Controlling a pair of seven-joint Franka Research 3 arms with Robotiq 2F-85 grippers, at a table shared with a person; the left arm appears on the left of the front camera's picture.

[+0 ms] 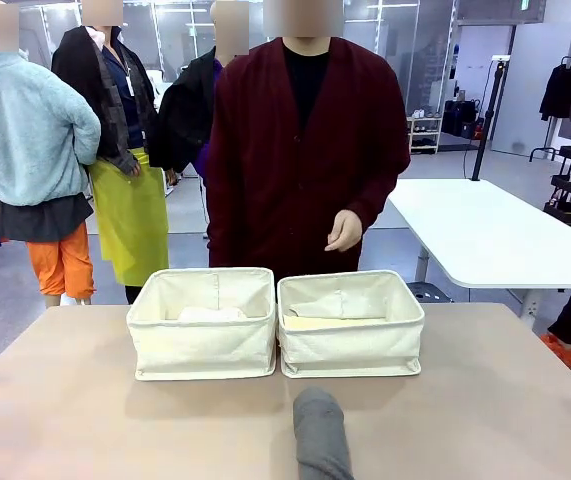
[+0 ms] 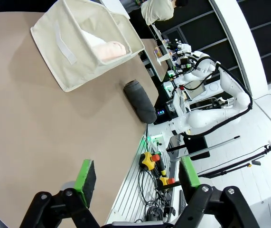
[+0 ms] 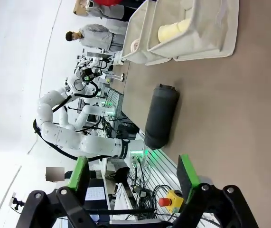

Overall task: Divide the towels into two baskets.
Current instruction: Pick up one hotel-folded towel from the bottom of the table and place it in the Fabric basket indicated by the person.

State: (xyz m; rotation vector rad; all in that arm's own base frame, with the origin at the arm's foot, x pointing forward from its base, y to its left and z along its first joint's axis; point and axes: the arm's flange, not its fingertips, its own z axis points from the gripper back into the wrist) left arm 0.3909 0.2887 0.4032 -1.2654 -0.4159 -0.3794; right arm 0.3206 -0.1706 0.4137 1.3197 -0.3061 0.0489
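Note:
Two cream canvas baskets stand side by side mid-table. The left basket (image 1: 203, 325) holds a white towel (image 1: 211, 314). The right basket (image 1: 351, 325) holds a pale yellow towel (image 1: 333, 323). A dark grey rolled towel (image 1: 321, 434) lies on the table in front of the right basket, by the near edge. In the left wrist view my left gripper (image 2: 137, 178) stands open, well short of the grey towel (image 2: 141, 101) and the basket (image 2: 80, 42). In the right wrist view my right gripper (image 3: 134, 173) is open too, the grey towel (image 3: 161, 116) ahead of it and the yellow towel (image 3: 174, 31) in the basket (image 3: 206, 29) beyond.
A person in a dark red cardigan stands at the far side, one hand (image 1: 344, 231) hanging above the right basket. The tan tabletop (image 1: 65, 400) spreads bare to the left and right of the baskets. A white table (image 1: 485, 235) stands behind on the right.

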